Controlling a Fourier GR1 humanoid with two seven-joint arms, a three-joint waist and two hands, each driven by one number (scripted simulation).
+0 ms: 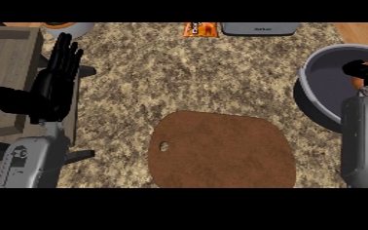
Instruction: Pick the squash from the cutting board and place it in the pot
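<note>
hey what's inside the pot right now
The right hand reaches over the grey pot, with a bit of orange showing beside it, possibly the squash. The forearm and the picture's edge hide the rest. The cutting board is bare.

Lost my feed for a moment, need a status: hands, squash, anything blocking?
Left hand open, resting at left edge. Right hand over the pot, fingers unclear. Cutting board bare; an orange bit shows by the right hand, possibly the squash. Nothing blocking.

Open counter (215, 73) between cutting board (223, 151) and pot (323, 85) — right hand (356, 69) covers the pot's right edge.
</note>
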